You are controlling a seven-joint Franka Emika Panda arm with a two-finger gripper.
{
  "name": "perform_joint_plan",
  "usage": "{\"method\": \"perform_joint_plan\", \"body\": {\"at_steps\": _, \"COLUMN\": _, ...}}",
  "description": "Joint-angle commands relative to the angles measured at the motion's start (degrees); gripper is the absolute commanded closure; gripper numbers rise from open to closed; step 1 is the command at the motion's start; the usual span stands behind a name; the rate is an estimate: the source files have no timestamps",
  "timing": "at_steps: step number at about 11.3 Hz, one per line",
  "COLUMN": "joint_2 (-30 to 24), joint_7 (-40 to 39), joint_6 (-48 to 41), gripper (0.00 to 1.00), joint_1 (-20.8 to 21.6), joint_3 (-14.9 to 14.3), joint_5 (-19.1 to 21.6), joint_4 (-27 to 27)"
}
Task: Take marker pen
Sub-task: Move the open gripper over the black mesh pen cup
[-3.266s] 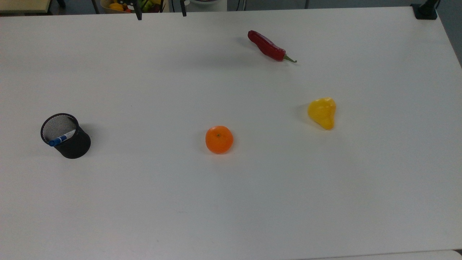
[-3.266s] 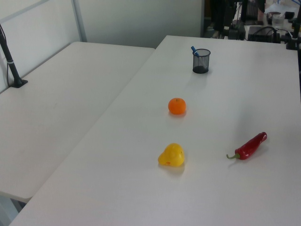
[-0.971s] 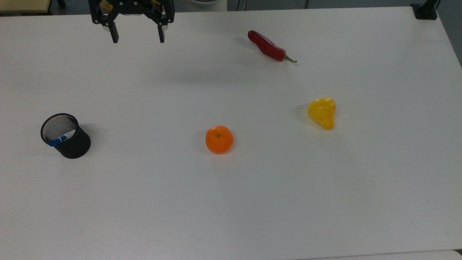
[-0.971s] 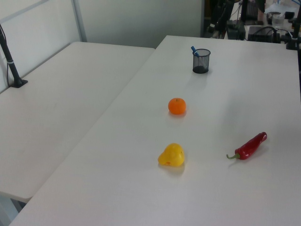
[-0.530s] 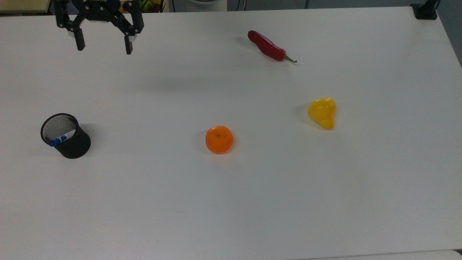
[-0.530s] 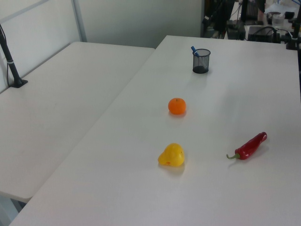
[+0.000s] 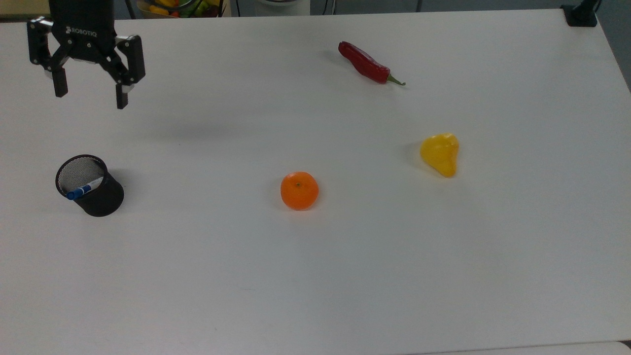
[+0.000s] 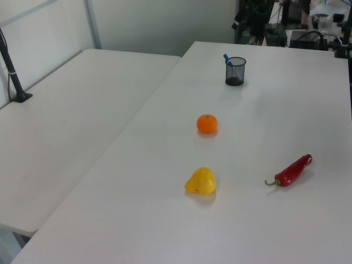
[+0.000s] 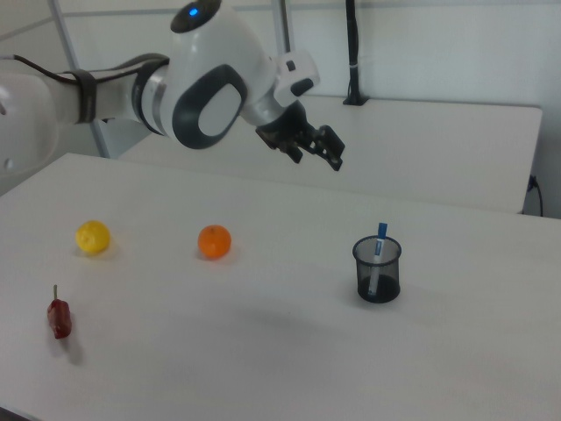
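Right view: marker pen [image 9: 378, 252] upright in mesh cup [image 9: 378, 271] — light, stiff, slick; grip blue cap; gripper [image 7: 89, 97] jaws spread, empty.

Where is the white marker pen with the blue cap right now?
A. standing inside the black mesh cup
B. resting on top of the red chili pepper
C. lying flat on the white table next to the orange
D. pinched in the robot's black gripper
A. The white marker pen with the blue cap stands leaning inside the black mesh cup, while the black gripper hangs open above the table, apart from the cup.
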Motion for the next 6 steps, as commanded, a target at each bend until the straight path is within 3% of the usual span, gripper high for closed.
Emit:
{"method": "perform_joint_plan", "body": {"at_steps": 1, "joint_2": 4.3, "joint_7": -0.84, "joint_6": 8.24, "gripper": 0.14, "joint_1": -0.95, "joint_3": -0.51, "joint_5": 0.11, "joint_4": -0.59}}
{"method": "perform_joint_plan", "body": {"at_steps": 3, "joint_2": 6.94, "joint_7": -0.84, "joint_6": 12.21, "gripper": 0.15, "joint_1": -1.65, "joint_3": -0.51, "joint_5": 0.21, "joint_4": -0.5}}
{"method": "perform_joint_plan", "body": {"at_steps": 6, "joint_2": 11.42, "joint_7": -0.58, "joint_6": 20.2, "gripper": 0.28, "joint_1": -2.09, "joint_3": -0.51, "joint_5": 0.38, "joint_4": -0.5}}
